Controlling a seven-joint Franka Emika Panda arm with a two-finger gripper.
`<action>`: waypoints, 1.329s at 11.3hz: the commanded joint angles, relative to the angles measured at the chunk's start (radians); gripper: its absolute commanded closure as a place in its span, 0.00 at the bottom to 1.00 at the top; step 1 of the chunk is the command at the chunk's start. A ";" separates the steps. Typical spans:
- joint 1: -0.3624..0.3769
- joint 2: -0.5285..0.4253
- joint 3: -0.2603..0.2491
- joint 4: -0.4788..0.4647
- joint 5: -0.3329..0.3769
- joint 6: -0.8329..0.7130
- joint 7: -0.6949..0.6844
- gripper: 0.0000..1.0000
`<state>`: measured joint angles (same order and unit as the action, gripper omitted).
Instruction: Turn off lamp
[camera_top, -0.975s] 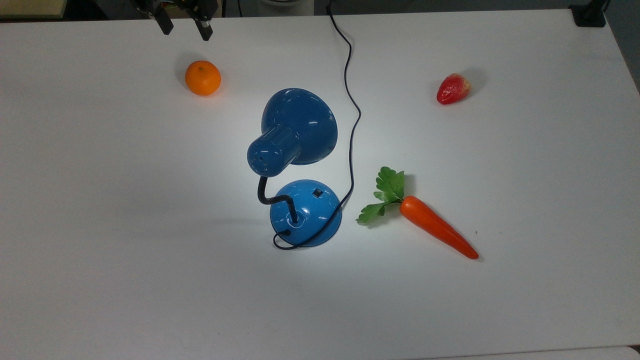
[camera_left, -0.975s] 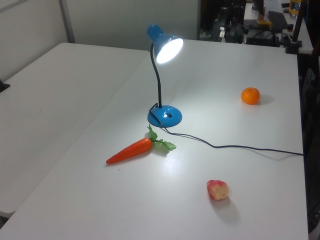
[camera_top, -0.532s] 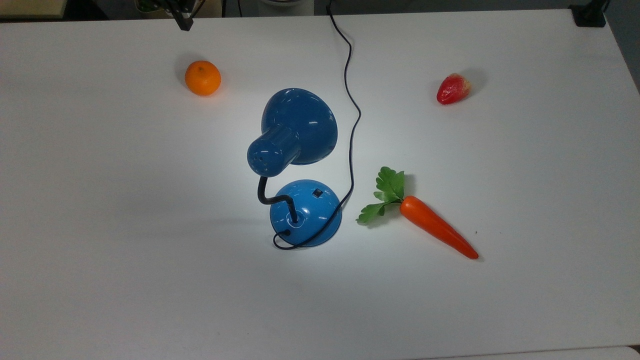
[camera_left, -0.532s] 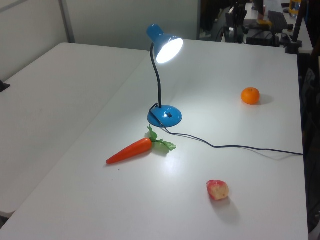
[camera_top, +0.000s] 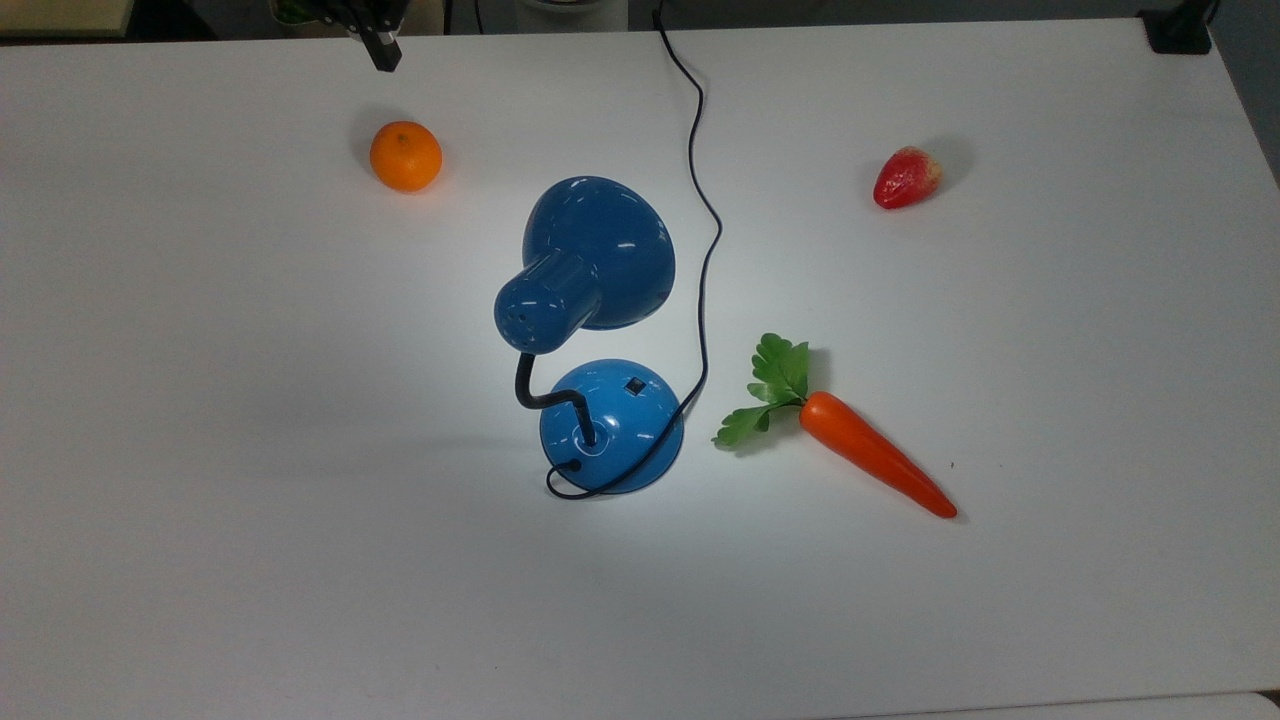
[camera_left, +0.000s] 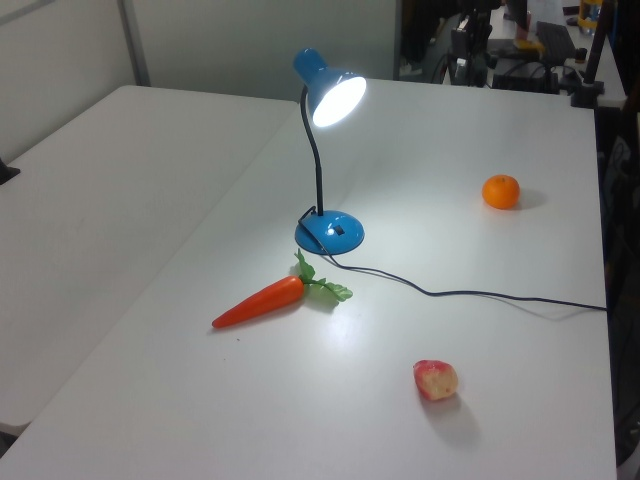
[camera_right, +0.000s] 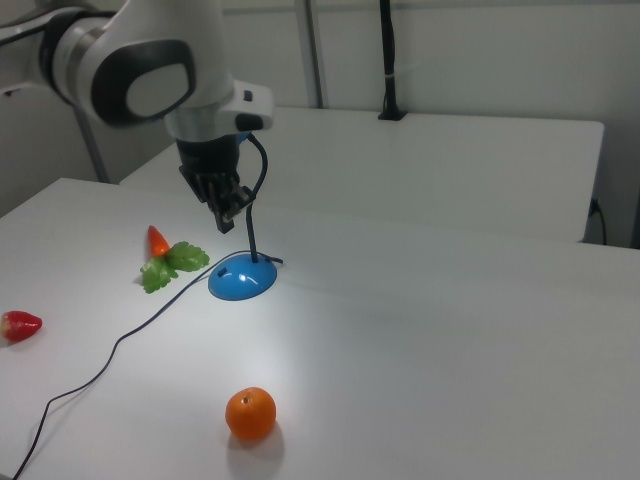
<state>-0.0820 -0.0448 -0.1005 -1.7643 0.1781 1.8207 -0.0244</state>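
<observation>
Glowing mid-table, one blue lamp (camera_top: 590, 300), one orange (camera_top: 405, 156), one strawberry (camera_top: 906, 177), one carrot (camera_top: 868, 450), gripper (camera_right: 228, 212) raised near the orange, fingers apparently pressed together, no readable writing.

Big white table (camera_top: 200, 500) w/ a round orange fruit (camera_top: 405, 156), a red strawberry (camera_top: 906, 177) & a long orange carrot w/ green leaves (camera_top: 868, 452), all well apart.

lamp (camera_right: 240, 281) shade behind arm (camera_right: 150, 75)
</observation>
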 joint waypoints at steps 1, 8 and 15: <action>0.059 -0.191 -0.007 -0.259 0.014 0.178 -0.003 1.00; 0.232 -0.135 -0.007 -0.346 0.001 0.462 0.101 1.00; 0.240 0.089 0.061 -0.290 -0.026 0.672 0.270 1.00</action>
<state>0.1608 -0.0195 -0.0561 -2.0908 0.1726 2.4239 0.1689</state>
